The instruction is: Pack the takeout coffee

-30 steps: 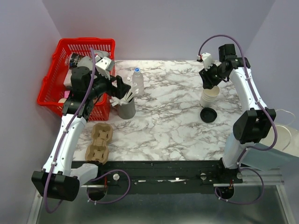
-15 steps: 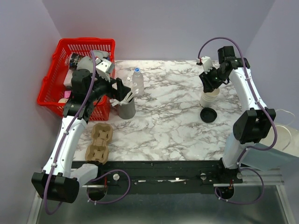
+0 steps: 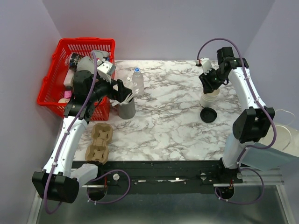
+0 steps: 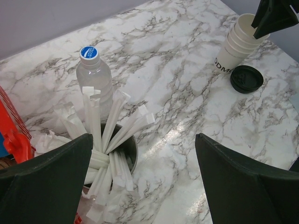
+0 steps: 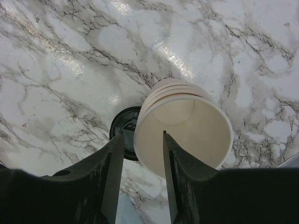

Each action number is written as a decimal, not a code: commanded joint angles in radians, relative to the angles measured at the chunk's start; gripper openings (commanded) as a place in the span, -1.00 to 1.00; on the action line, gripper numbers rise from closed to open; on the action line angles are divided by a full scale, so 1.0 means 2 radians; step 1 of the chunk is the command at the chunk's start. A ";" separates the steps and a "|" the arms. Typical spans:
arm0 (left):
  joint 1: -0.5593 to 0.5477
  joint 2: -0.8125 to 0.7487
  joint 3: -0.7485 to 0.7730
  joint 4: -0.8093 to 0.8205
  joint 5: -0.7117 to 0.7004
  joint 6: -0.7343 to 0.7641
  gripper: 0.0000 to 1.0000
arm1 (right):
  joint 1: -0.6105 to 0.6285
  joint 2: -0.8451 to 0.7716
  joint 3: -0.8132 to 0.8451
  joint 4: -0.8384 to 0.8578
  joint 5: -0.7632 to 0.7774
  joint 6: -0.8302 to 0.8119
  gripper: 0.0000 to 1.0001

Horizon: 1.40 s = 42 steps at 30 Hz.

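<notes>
Right pincer (image 5: 142,140) has edged lower over the stack of lidless cups (image 5: 187,126), which stands at the far right of the desk (image 3: 168,116) with a black lid (image 3: 208,115) just beside it. The fingers are narrowly apart and straddle the top cup's rim, one inside and one outside. A grasp looks close, though nothing is clamped yet. Left pincer (image 4: 144,140) gapes wide and empty above the straw cup (image 4: 112,154). The left arm hides much of what lies in the red basket (image 3: 84,41).

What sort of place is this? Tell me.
Probably a mock café counter: marble-patterned tabletop, stacked cream paper cups beside a round black plastic lid, grey cup of white straws.
</notes>
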 commanded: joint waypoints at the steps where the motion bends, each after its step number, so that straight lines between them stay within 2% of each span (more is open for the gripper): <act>1: -0.002 -0.008 -0.004 0.014 0.009 -0.007 0.97 | 0.006 0.011 -0.008 -0.017 0.000 -0.008 -0.08; 7: -0.002 -0.009 -0.009 0.019 0.009 -0.013 0.97 | 0.008 0.012 -0.012 -0.018 0.005 -0.009 -0.13; 9: -0.002 -0.009 -0.009 0.020 0.009 -0.013 0.97 | 0.008 0.013 -0.013 -0.017 0.007 -0.008 -0.21; 19: -0.002 -0.009 -0.006 0.026 0.009 -0.021 0.97 | 0.008 0.018 -0.017 -0.012 0.025 -0.003 -0.27; 25: -0.002 -0.008 -0.006 0.027 0.009 -0.021 0.97 | 0.008 0.016 -0.009 -0.011 0.027 0.002 -0.46; 27: -0.002 -0.008 -0.007 0.028 0.009 -0.021 0.97 | 0.009 0.013 -0.007 -0.010 0.029 0.002 -0.63; 34: -0.002 -0.003 -0.003 0.030 0.015 -0.022 0.97 | 0.009 0.003 0.013 -0.020 0.045 0.002 -0.96; 42: -0.009 0.006 0.012 0.029 0.035 -0.023 0.97 | 0.010 -0.028 0.012 0.006 0.072 -0.010 -0.99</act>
